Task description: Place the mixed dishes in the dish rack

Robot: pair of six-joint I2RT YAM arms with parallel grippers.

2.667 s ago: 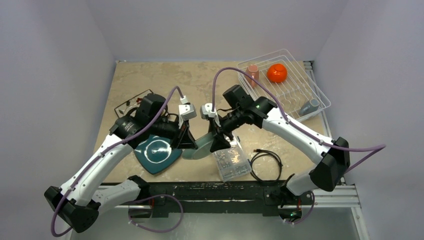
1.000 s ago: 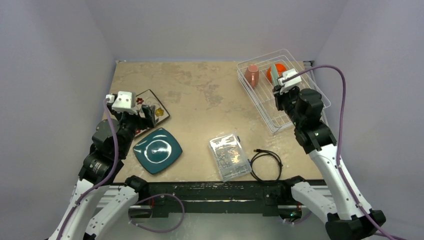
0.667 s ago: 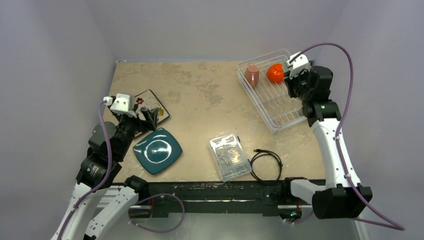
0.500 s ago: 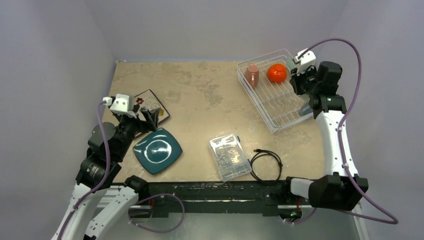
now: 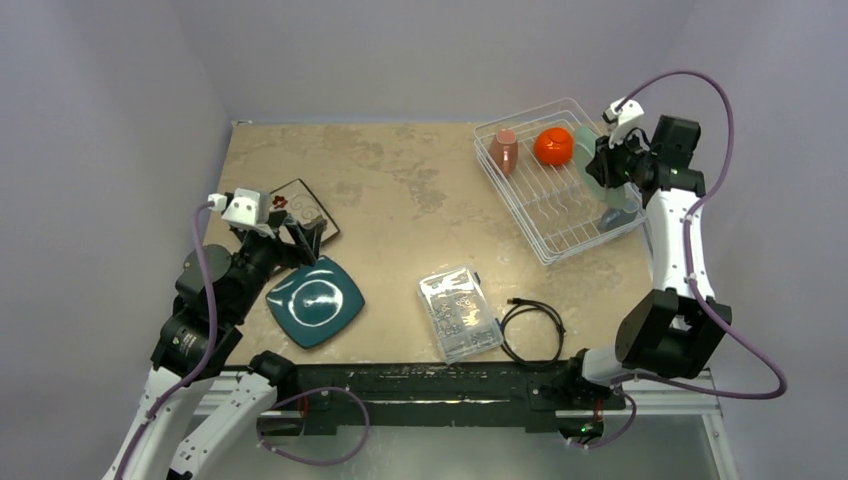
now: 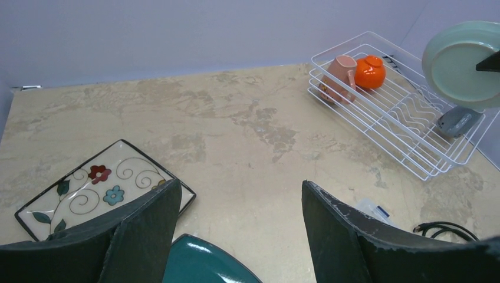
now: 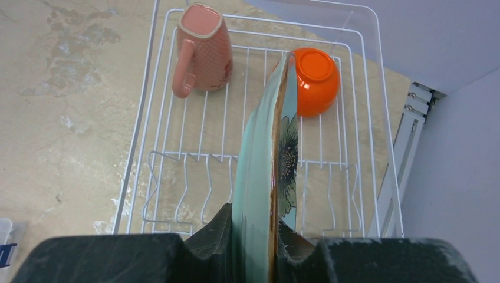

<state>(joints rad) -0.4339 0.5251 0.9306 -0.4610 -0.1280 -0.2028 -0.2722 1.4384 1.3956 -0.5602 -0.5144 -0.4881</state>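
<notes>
My right gripper (image 7: 262,227) is shut on the rim of the pale green flowered plate (image 7: 259,159), holding it on edge above the right part of the white wire dish rack (image 5: 530,215). In the rack lie the orange bowl (image 5: 553,146), the pink cup (image 5: 503,150) and the small grey mug (image 5: 612,216). My left gripper (image 6: 242,194) hangs open and empty over the table's left side, above the dark teal square plate (image 5: 315,300) and the white floral square plate (image 6: 94,191).
A clear plastic box (image 5: 458,312) of small parts and a coiled black cable (image 5: 532,328) lie near the front edge. Walls stand close behind and to the right of the rack.
My right arm has swung the green plate from the middle of the table to above its far right side. The left arm has moved up and to the left, and its gripper has opened.
</notes>
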